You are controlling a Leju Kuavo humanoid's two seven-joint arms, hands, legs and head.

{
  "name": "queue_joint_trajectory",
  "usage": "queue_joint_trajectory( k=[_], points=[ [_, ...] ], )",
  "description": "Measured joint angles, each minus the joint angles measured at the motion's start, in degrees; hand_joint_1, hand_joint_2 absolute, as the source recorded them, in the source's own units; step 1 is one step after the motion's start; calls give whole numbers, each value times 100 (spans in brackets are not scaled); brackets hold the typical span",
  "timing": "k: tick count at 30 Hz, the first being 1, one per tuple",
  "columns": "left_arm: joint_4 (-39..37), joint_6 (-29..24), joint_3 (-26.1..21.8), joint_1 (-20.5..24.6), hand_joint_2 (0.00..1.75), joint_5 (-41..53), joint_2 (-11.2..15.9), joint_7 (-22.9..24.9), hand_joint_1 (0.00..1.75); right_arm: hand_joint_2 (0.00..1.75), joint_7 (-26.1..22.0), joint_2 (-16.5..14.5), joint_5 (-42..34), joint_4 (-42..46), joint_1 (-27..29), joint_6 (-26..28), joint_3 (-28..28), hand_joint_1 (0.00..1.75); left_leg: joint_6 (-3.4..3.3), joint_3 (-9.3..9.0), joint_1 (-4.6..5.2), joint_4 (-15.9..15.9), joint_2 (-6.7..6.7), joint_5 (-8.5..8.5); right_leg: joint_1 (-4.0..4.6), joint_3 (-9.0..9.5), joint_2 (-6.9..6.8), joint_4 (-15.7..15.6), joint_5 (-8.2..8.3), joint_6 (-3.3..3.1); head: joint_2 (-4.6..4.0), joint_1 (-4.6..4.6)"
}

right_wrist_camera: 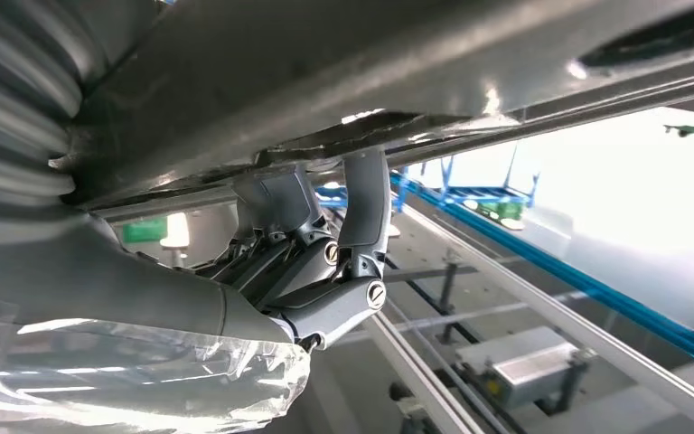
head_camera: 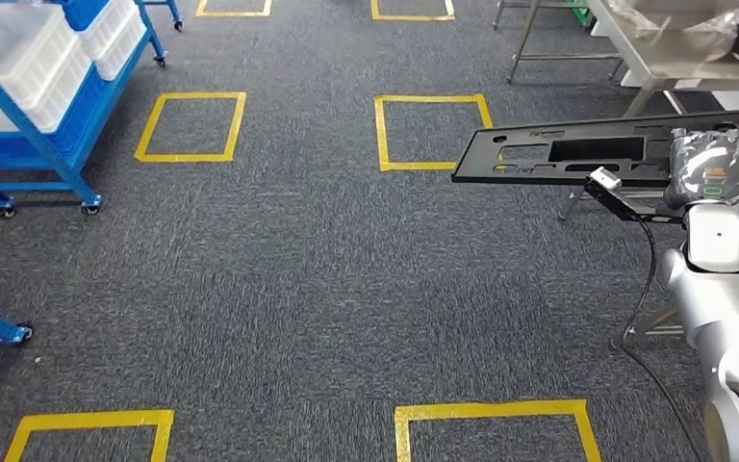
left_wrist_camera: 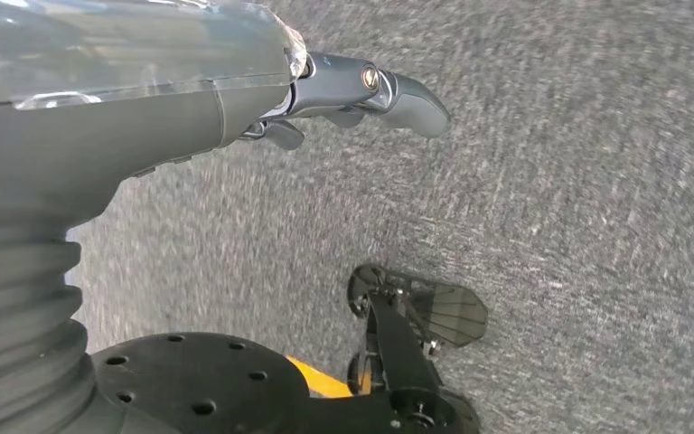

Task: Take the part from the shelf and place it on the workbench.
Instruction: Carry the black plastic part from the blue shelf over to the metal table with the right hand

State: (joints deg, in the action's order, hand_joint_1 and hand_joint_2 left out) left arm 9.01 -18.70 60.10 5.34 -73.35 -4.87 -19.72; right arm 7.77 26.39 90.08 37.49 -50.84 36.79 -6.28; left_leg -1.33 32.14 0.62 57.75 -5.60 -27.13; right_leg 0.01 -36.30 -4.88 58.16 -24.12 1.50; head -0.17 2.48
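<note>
Right robot hand (head_camera: 710,166), wrapped in clear film, raised at the right side of the head view and gripping a long flat black part (head_camera: 577,149) with cut-outs, held level above the grey carpet floor (head_camera: 298,289). From the right wrist view, fingers (right_wrist_camera: 366,208) pressed up against the underside of the part (right_wrist_camera: 325,81), curled under its edge. Left robot hand (left_wrist_camera: 361,90) hanging over the carpet, fingers loosely extended and apart, holding nothing. Steel tabletop (head_camera: 674,58) in the far right corner of the head view, beyond the held part, with crumpled clear plastic lying on it. Blue wheeled shelf (head_camera: 48,87) at the far left, loaded with white bins (head_camera: 29,58). Yellow tape squares (head_camera: 192,125) marked across the carpet.
</note>
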Motion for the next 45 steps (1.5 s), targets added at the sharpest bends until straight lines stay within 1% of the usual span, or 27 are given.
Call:
queue_joint_trajectory(
  k=[2, 4, 6, 8, 9, 10, 11, 12, 14, 15, 17, 18, 19, 22, 24, 25, 27, 28, 30, 34, 36, 38, 40, 41, 42, 43, 45],
  points=[
    [0, -14, 15, 3, 175, -15, 8, 3, 0, 175, -37, 29, -29, -22, -32, 68, -58, 175, 60, -37, 8, -4, -126, -43, 9, -4, 158, -9, 9, -57, 1, 1],
    [0, -41, 21, 7, 175, -33, 14, 15, 0, 175, -90, 70, -91, -18, -57, 107, -86, 175, 118, -13, -15, 147, 34, -165, -23, 29, 296, -44, 16, -110, 1, 2],
    [0, -80, 24, -3, 175, -51, 20, 47, 0, 175, -151, 80, -172, 1, -76, 131, -109, 175, 152, 240, -44, 707, 354, -453, -42, 54, 425, -63, 16, -166, 0, 2],
    [0, -119, 26, -28, 175, -67, 22, 82, 0, 175, -211, 64, -245, 44, -51, 154, -139, 175, 160, 633, -53, 1443, 483, -723, -35, 54, 587, -60, 12, -200, 0, 2],
    [0, -138, 26, -37, 175, -72, 23, 97, 0, 175, -237, 56, -274, 70, -27, 159, -155, 175, 161, 754, -57, 1626, 504, -730, -31, 56, 680, -56, 10, -204, 0, 2],
    [0, -154, 28, -44, 175, -73, 23, 112, 0, 175, -261, 51, -300, 97, 1, 159, -168, 175, 157, 786, -60, 1613, 519, -634, -31, 58, 773, -49, 8, -201, 0, 2],
    [0, -172, 32, -45, 175, -71, 23, 126, 0, 175, -280, 49, -322, 126, 31, 155, -179, 175, 149, 707, -67, 1368, 550, -435, -33, 61, 862, -36, 2, -194, 0, 2],
    [0, -190, 36, -45, 175, -67, 25, 136, 0, 175, -299, 49, -343, 154, 61, 151, -188, 175, 136, 565, -79, 985, 660, -202, -41, 58, 949, -16, -9, -179, 0, 2],
    [0, -215, 46, -47, 175, -56, 29, 148, 0, 175, -317, 42, -375, 207, 108, 148, -200, 175, 112, 297, -116, 340, 942, 69, -51, 18, 1110, 46, -32, -129, 1, 2],
    [0, -220, 50, -45, 175, -54, 31, 151, 0, 175, -326, 39, -392, 223, 124, 148, -203, 175, 99, 232, -119, 193, 1034, 93, -65, -11, 1184, 64, -34, -93, 1, 2],
    [0, -221, 56, -31, 175, -57, 32, 154, 0, 175, -367, 46, -464, 251, 177, 145, -203, 175, 49, 192, -98, 133, 961, 73, -102, -51, 1332, 43, -7, -6, 2, 4],
    [0, -221, 56, -22, 175, -65, 33, 149, 0, 175, -422, 60, -554, 270, 218, 136, -198, 175, 8, 172, -94, 91, 889, 91, -113, -64, 1322, 45, -10, 31, 1, 5],
    [0, -215, 56, -17, 175, -77, 34, 139, 0, 175, -503, 73, -692, 296, 255, 112, -190, 175, -32, 147, -95, 44, 814, 113, -108, -105, 1203, 115, -61, 58, 1, 4],
    [0, -168, 56, -28, 175, -108, 39, 93, 0, 175, -912, 50, -1494, 397, 346, -64, -153, 175, -100, 99, -81, -38, 590, 137, -90, -532, 639, 975, -491, 111, 0, -1],
    [0, -145, 56, -33, 175, -120, 39, 64, 0, 175, -1298, -7, -2230, 477, 470, -179, -122, 175, -110, 88, -70, -34, 439, 112, -115, -822, 529, 1543, -652, 143, 0, -1],
    [0, -142, 56, -32, 175, -129, 39, 55, 0, 175, -1503, -35, -2594, 520, 545, -224, -103, 175, -107, 78, -69, -31, 365, 95, -126, -827, 507, 1548, -587, 152, 0, -1],
    [0, -154, 56, -29, 175, -152, 37, 57, 0, 175, -1913, -98, -3343, 652, 690, -315, -49, 175, -83, 38, -67, -23, 226, 51, -131, -481, 386, 895, -224, 147, 0, -1],
    [0, -167, 56, -27, 175, -161, 37, 64, 0, 175, -2068, -135, -3676, 745, 748, -349, -21, 175, -61, 15, -51, -20, 161, 24, -101, -259, 241, 490, -78, 123, 0, -1],
    [0, -203, 56, -22, 175, -169, 35, 90, 0, 175, -2197, -213, -4031, 935, 830, -347, 16, 175, -6, -28, -18, -18, 41, -23, -43, -11, 76, 12, 42, 55, 1, -1],
    [0, -236, 56, -5, 175, -168, 26, 130, 0, 175, -2080, -265, -3885, 1126, 916, -225, 29, 175, 95, -94, -15, -9, -102, -100, -30, 9, 246, -32, 20, -36, 0, -1],
    [0, -243, 56, 0, 175, -167, 21, 134, 0, 175, -2041, -278, -3814, 1198, 942, -190, 38, 175, 141, -13, -36, 253, 118, -281, -68, 47, 365, -64, 27, -102, 0, 1],
    [0, -246, 56, -9, 175, -166, 21, 131, 0, 175, -2004, -325, -3759, 1231, 974, -164, 40, 175, 157, 325, -60, 976, 428, -632, -78, 63, 504, -71, 27, -158, 0, 3],
    [0, -245, 56, -21, 175, -165, 21, 126, 0, 175, -1970, -374, -3715, 1233, 1034, -145, 40, 175, 164, 705, -68, 1679, 527, -850, -69, 62, 668, -62, 27, -173, 0, 3],
    [0, -243, 56, -27, 175, -166, 20, 125, 0, 175, -1955, -384, -3692, 1233, 1065, -138, 40, 175, 166, 783, -72, 1768, 539, -802, -69, 62, 758, -55, 25, -172, 0, 3],
    [0, -240, 56, -32, 175, -166, 20, 124, 0, 175, -1940, -386, -3668, 1234, 1088, -134, 40, 175, 164, 735, -80, 1591, 555, -633, -72, 63, 844, -44, 22, -166, 0, 3],
    [0, -234, 56, -35, 175, -167, 20, 123, 0, 175, -1922, -386, -3641, 1242, 1109, -132, 40, 175, 159, 593, -94, 1227, 609, -396, -78, 62, 932, -24, 14, -154, 0, 3],
    [0, -224, 56, -38, 175, -168, 20, 123, 0, 175, -1883, -387, -3597, 1265, 1134, -121, 41, 175, 148, 287, -142, 481, 912, -65, -84, 24, 1098, 41, -10, -103, 0, 3]
  ],
)
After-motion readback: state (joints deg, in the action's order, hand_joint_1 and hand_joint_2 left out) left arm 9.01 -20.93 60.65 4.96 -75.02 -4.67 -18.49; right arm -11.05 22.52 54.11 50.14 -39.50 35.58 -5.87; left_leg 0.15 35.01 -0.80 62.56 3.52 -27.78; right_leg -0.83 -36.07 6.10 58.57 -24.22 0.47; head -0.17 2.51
